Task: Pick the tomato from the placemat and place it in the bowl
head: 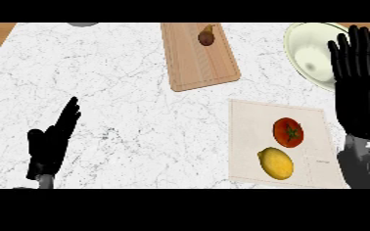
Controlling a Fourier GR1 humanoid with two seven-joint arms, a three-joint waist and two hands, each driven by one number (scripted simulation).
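Note:
A red tomato (pixel 288 132) with a green stem lies on the beige placemat (pixel 249 142) at the lower right. A yellow lemon (pixel 275 163) sits just below it on the same mat. The pale green bowl (pixel 311 49) stands at the upper right, partly behind my right hand (pixel 353 85). That hand is open with straight fingers pointing up, right of the tomato and apart from it, overlapping the bowl's right side. My left hand (pixel 51 144) is open at the lower left, far from the mat.
A wooden cutting board (pixel 198 66) lies at top centre with a small brown fruit (pixel 206 38) on it. A grey object (pixel 83 24) shows at the top left edge. White marble counter (pixel 137 107) spreads between the hands.

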